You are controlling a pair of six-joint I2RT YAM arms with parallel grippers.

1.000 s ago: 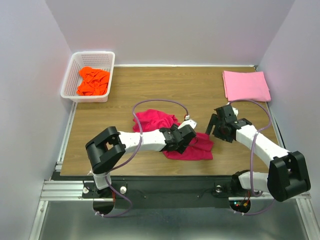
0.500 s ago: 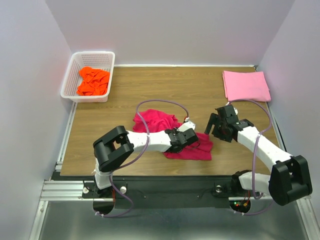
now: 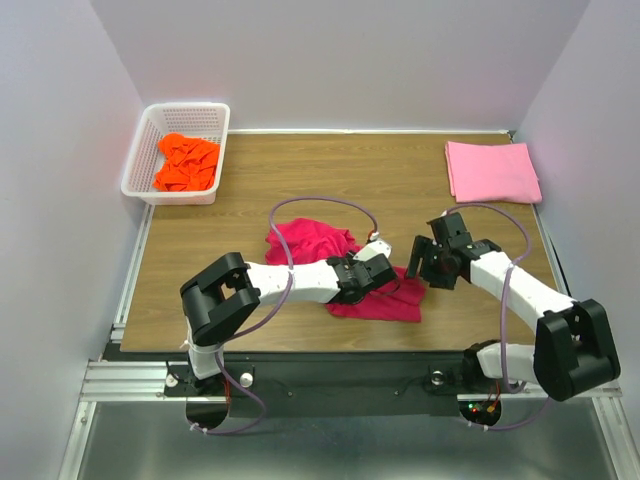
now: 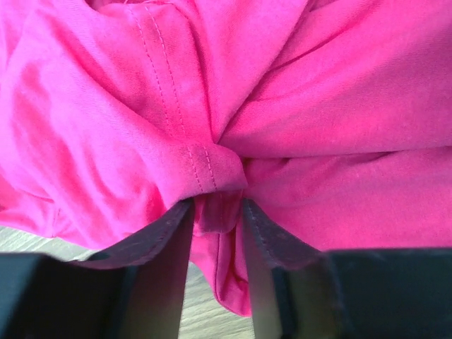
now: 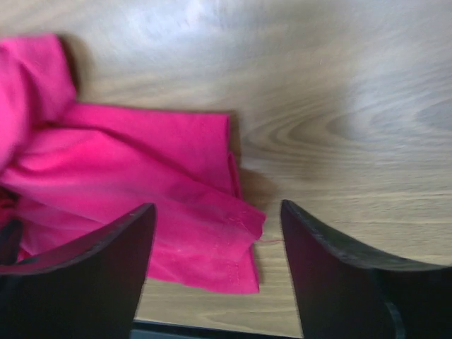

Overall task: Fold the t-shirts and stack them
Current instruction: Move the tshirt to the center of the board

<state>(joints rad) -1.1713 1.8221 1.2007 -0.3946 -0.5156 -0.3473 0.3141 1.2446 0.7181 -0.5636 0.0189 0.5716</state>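
The crimson-red t-shirt point(image 3: 312, 240) lies crumpled on the table's near middle. My left gripper point(image 3: 378, 272) is partly open around a fold of it; in the left wrist view the cloth point(image 4: 212, 127) is between my fingers point(image 4: 159, 236). My right gripper point(image 3: 418, 262) is open just right of the shirt, its jaws either side of the shirt's corner point(image 5: 233, 247) in the right wrist view. The light pink t-shirt point(image 3: 492, 171) lies folded flat at the far right. The bright orange t-shirt point(image 3: 186, 162) is bunched in the basket.
The white lattice basket point(image 3: 146, 150) stands at the table's far left corner. Bare wooden table point(image 3: 380, 180) lies between the basket and the pink shirt. White walls close in on three sides.
My left gripper has barely moved over the red shirt. My right gripper has moved left toward the shirt's right corner.
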